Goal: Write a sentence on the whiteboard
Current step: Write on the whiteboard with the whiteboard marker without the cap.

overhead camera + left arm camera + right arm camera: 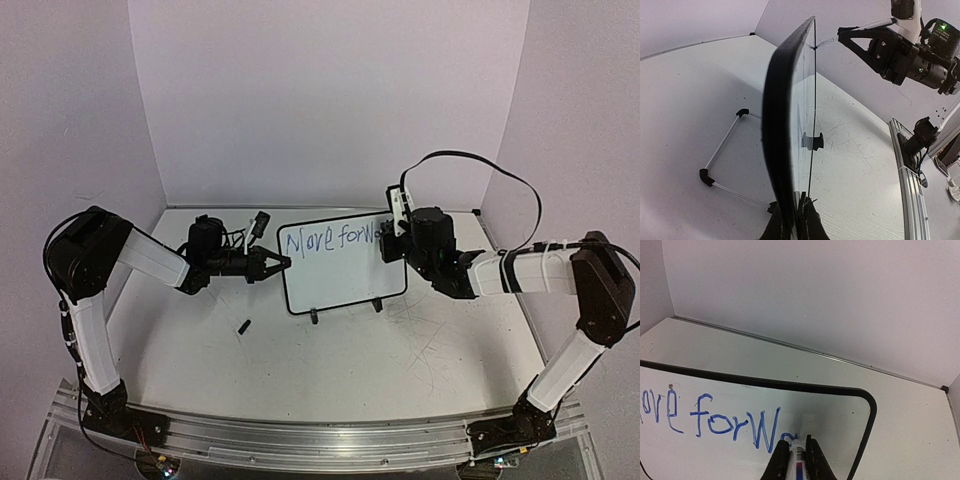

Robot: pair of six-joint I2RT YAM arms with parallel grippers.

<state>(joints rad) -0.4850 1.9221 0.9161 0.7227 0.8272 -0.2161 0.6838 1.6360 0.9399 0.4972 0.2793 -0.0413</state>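
Observation:
The whiteboard (340, 282) stands upright at the table's middle back, on two black feet. The sentence (328, 240) runs along its top in blue and reads "Move forw", with a further letter begun (715, 417). My left gripper (282, 264) is shut on the whiteboard's left edge; in the left wrist view the board (780, 125) shows edge-on between the jaws (799, 206). My right gripper (384, 241) is shut on a white marker (799, 461), its tip touching the board just right of the "w" (797, 441).
A small black cap (243, 325) lies on the table in front of the board's left side. The board's wire stand (722, 150) reaches back behind it. Walls close in at the back and sides. A metal rail (300, 440) runs along the near edge.

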